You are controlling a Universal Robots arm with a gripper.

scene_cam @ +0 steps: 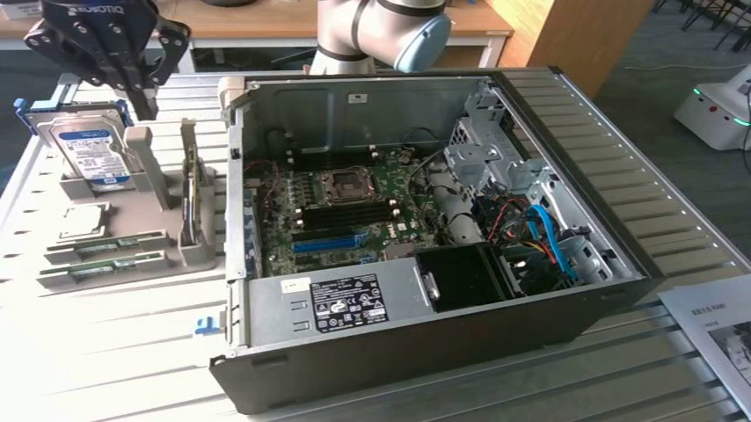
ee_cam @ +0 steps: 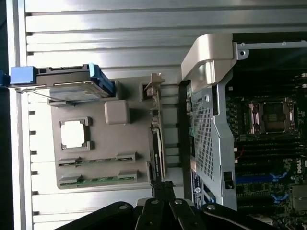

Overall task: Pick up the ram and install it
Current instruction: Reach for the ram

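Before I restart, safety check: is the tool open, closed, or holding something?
Tool: closed, empty; the ram lies in the grey tray.

Slatted metal table carries an open desktop computer case; beside it, a grey parts fixture; a small blue clip; a printed sheet near one corner.

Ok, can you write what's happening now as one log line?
gripper: shut, empty, up over gray tray | ram: lying in tray, not picked up | computer case: open
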